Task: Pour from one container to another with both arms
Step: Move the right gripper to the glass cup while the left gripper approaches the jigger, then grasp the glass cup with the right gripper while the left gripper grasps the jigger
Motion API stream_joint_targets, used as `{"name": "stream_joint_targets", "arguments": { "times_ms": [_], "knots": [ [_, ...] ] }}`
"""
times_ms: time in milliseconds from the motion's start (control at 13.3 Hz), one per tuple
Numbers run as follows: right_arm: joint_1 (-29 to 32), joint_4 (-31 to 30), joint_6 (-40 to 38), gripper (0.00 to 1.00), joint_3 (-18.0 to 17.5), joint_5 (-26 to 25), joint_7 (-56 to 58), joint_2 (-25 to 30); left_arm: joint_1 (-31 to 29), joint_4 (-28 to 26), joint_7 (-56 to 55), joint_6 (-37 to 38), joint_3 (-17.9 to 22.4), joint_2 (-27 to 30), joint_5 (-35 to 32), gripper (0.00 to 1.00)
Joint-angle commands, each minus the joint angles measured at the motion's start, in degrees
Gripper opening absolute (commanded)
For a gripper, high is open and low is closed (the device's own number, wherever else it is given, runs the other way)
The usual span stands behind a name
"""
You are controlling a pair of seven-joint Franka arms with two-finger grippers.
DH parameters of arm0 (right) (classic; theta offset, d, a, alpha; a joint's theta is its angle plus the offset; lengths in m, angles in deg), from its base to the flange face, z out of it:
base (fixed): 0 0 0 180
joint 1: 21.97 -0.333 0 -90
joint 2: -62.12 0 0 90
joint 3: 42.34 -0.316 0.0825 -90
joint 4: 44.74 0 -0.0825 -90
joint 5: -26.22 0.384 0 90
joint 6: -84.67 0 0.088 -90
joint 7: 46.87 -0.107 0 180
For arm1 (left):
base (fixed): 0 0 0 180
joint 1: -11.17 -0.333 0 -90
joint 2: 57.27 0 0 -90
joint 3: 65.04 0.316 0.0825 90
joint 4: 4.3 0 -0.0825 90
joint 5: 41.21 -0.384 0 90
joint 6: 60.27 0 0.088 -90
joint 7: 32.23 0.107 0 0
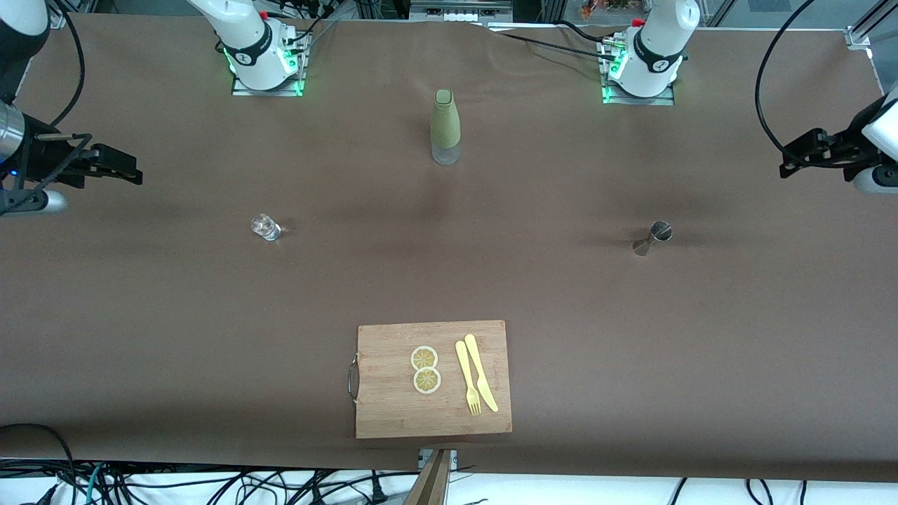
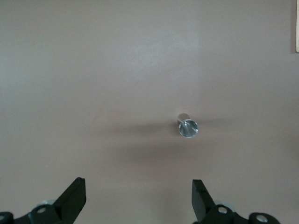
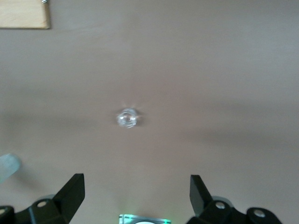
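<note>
Claws (image 1: 789,160) (image 1: 133,170) parted; no legible labels.

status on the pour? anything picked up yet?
Nothing done yet. The left hand hangs open over the metal measuring cup; the right hand hangs open over the small glass. Both containers stand untouched on the table. The green bottle is also untouched. Left: grasp both, lift, pour.

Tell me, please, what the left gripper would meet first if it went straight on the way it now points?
Probably the bare table. The left gripper is open and points down at the cloth, with the metal jigger standing slightly off its centre line, so it would likely pass beside it, though depth is hard to judge.
</note>
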Motion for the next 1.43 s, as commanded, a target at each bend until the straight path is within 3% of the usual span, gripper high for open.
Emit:
{"name": "stream_joint_targets", "arguments": {
  "times_ms": [0,226,528,754,980,1357],
  "knots": [
    [3.8,0.1,-1.8,1.00,0.4,7.3,10.3,-1.8,-0.2,-4.6,11.2,-5.8,2.4,0.6,-0.1,1.00],
    [7.5,-0.2,-4.9,1.00,0.4,11.5,30.1,-5.1,-0.3,-9.8,22.2,-12.8,5.3,-0.5,4.7,1.00],
    [12.6,-1.2,-2.8,1.00,1.0,18.3,62.1,-12.4,-3.4,-16.9,41.7,-20.1,7.1,-4.8,18.5,1.00],
    [17.1,-5.2,-2.3,1.00,1.1,25.7,81.3,-15.5,-6.0,-17.6,54.3,-22.7,7.1,-8.0,21.2,1.00],
    [20.0,-8.5,-2.5,1.00,1.1,30.7,97.5,-19.4,-9.8,-17.8,74.1,-24.7,7.1,-15.5,31.9,1.00],
    [21.9,-8.9,-2.5,0.99,1.1,41.1,121.6,-32.0,-12.0,-18.1,97.9,-25.8,7.2,-23.3,38.9,1.00]
  ]
}}
